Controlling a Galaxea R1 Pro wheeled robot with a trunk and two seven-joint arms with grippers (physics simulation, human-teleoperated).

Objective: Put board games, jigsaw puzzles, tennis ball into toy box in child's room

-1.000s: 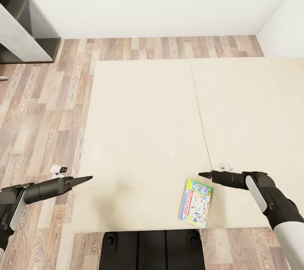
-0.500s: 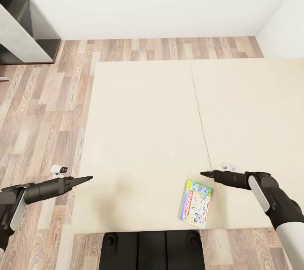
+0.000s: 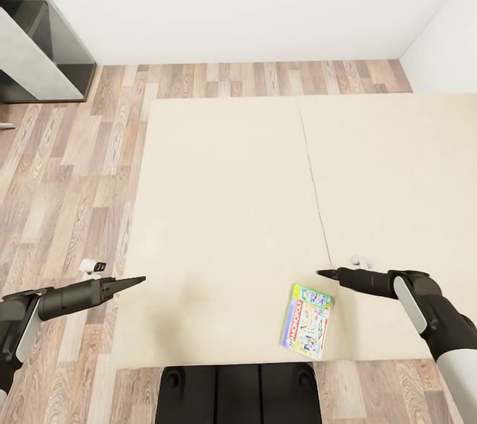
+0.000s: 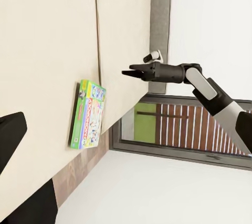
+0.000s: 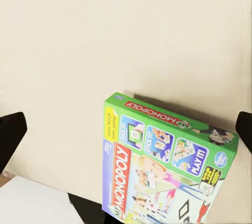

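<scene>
One board game (image 3: 307, 321) lies flat near the bed's (image 3: 225, 212) front edge; right tool (image 3: 320, 273) hovers beside it, aperture unclear, left tool (image 3: 139, 279) empty, likewise unclear.

A board game box (image 5: 168, 169) lying flat on the beige bed (image 3: 225, 199) reads "MONOPOLY" in white-on-red lettering on its cover and green edge, plus "PLAY IT!" in a small panel.

Green-edged Monopoly board game (image 3: 307, 321), flat, slightly askew, near front edge of beige bed (image 3: 232, 212)
</scene>
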